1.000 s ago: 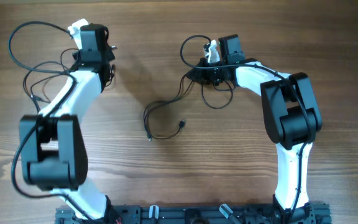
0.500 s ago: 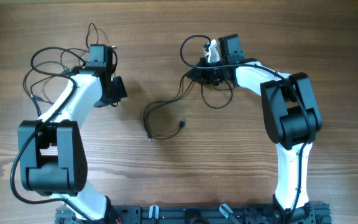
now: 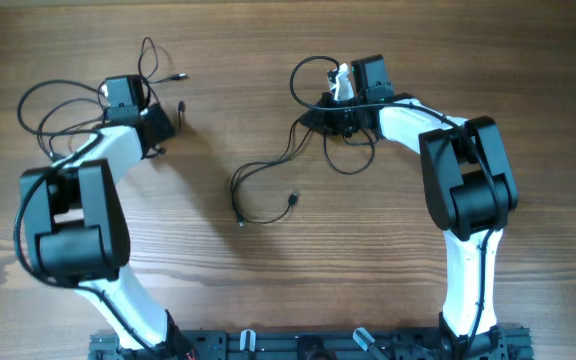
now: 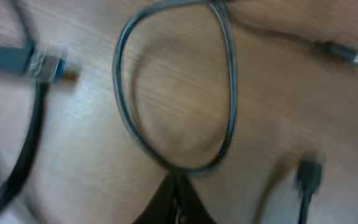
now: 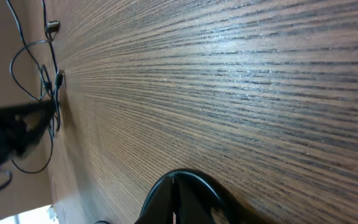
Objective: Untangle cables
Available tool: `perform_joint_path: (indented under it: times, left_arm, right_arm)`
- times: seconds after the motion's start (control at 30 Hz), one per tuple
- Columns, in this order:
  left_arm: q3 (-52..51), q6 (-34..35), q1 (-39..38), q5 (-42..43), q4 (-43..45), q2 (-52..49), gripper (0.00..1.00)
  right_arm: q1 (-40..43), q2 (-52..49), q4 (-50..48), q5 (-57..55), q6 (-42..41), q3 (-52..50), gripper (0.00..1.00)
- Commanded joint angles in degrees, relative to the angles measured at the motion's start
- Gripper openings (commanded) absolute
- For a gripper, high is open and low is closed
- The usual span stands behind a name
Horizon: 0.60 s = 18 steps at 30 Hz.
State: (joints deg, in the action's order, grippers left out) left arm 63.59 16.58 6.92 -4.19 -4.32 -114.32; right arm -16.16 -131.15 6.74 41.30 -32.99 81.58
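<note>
Left gripper [image 4: 176, 194] is closed at frame bottom beneath a thin black wire loop [image 4: 232, 106], apparently to draw it clear; right gripper [image 5: 176, 199], also closed, seemingly anchors the upper-centre wires [image 3: 343, 171].

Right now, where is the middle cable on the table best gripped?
Probably just behind the plug tip of the cable, coming straight down from above: that end lies flat on the table, clear of any tangle.

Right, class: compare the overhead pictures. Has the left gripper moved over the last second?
Yes. The left gripper, jaws shut, has shifted left, farther from the unmoved right arm.
</note>
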Motion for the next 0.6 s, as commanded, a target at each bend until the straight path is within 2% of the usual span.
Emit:
perform_joint_path:
  times: [0.0,0.13,0.23,0.33,0.4,0.57]
  left_arm:
    - [-0.28,-1.07,0.24,2.32,6.01,-5.66,0.04]
    - [0.07,-1.25,0.61,2.03,14.78,-5.55,0.04]
    - [1.75,-1.4,0.59,2.25,13.81,-0.5,0.04]
    - [2.32,-1.16,0.31,2.27,7.76,7.93,0.08]
    - [2.32,-0.57,-0.17,2.27,-0.59,13.99,0.08]
    - [2.25,1.22,-1.22,6.43,-16.33,17.55,0.09]
  right_arm:
    - [-0.15,-3.98,1.2,-6.4,-0.22,-1.42,0.05]
    - [-0.15,-3.98,0.96,-7.43,-0.22,-1.42,0.05]
    - [-0.15,-3.98,0.98,-8.13,-0.24,-1.42,0.05]
    - [-0.15,-3.98,1.01,-8.07,-0.22,-1.42,0.05]
    - [-0.15,-3.98,0.98,-8.07,-0.24,-1.42,0.05]
    - [-0.15,-3.98,0.96,-8.04,-1.7,-1.42,0.05]
